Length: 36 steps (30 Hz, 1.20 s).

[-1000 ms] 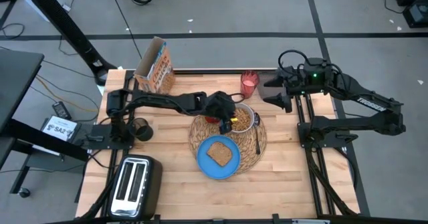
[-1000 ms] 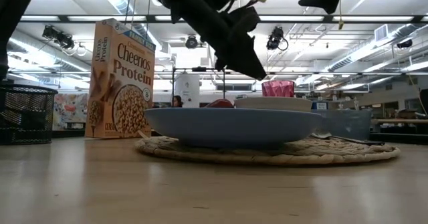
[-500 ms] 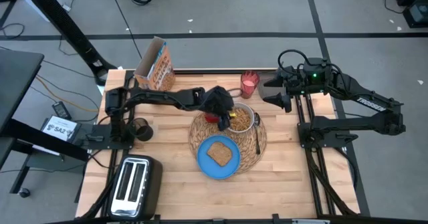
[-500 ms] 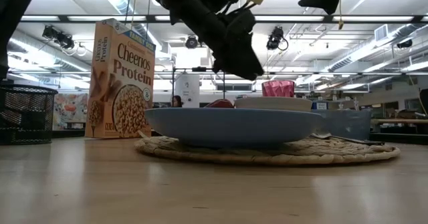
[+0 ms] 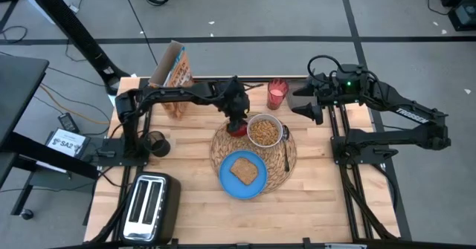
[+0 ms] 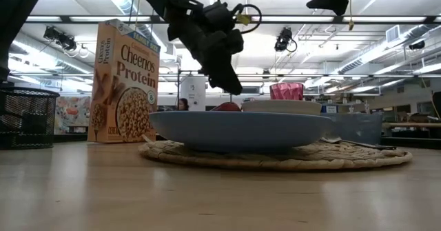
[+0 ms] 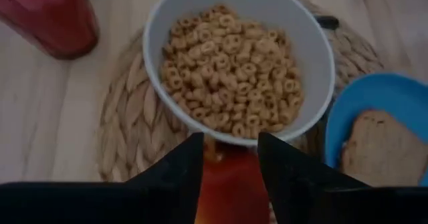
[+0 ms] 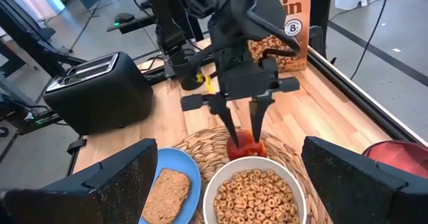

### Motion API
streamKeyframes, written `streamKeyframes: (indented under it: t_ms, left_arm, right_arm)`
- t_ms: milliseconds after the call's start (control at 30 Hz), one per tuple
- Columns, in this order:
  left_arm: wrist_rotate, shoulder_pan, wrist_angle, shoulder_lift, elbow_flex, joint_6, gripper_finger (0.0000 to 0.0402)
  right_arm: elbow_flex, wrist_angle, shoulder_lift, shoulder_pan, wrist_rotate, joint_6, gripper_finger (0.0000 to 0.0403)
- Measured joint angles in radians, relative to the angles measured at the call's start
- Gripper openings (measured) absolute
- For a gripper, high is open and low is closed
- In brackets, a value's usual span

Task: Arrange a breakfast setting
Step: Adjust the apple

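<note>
A round straw placemat [image 5: 285, 162] lies mid-table. On it rest a blue plate [image 5: 227, 180] with a toast slice [image 5: 243, 171], a white bowl [image 5: 265, 131] of cereal rings, a metal spoon [image 5: 286, 151] and a red apple [image 5: 236, 128]. My left gripper [image 5: 236, 120] hangs open just above the apple [image 7: 231, 184], its fingers [image 8: 257, 120] pointing down on either side of the apple's top, with a gap showing in the low view [image 6: 232, 92]. The orange Cheerios box [image 5: 174, 76] and pink glass [image 5: 277, 94] stand behind. My right gripper [image 5: 306, 105] waits open, raised at the far right.
A black toaster [image 5: 149, 204] stands at the near left corner and a black mesh cup [image 5: 157, 143] at the left. The bowl sits close beside the apple on its right. Bare wood shows near the front edge and at the right of the placemat.
My left gripper has swung from over the bowl's left rim toward the table's far left, turning until it points down over the apple. The arm has shifted toward the far side. The apple, bowl and plate have stayed in place.
</note>
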<state>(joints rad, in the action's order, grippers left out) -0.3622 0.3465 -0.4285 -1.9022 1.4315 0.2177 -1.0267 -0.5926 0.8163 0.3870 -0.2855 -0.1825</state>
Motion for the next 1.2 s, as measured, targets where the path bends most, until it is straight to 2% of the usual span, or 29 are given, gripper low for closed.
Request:
streamKeyframes:
  t_ms: [400, 700, 967, 1200]
  left_arm:
    - [0.053, 0.042, -0.03, -0.016, 0.001, -0.003, 0.0144]
    - [0.051, 0.019, -0.052, -0.024, 0.001, -0.023, 0.0144]
    - [0.042, -0.002, 0.071, -0.035, 0.001, -0.08, 0.0146]
    - [0.041, -0.007, 0.089, -0.072, 0.001, -0.099, 0.0145]
  right_arm:
    - [0.0, 0.017, 0.013, 0.0, 0.011, -0.005, 0.0373]
    - [0.0, 0.016, 0.015, 0.0, 0.011, -0.009, 0.0373]
    - [0.0, 0.016, 0.015, 0.0, 0.015, -0.006, 0.0373]
    - [0.0, 0.016, 0.015, 0.0, 0.015, -0.027, 0.0373]
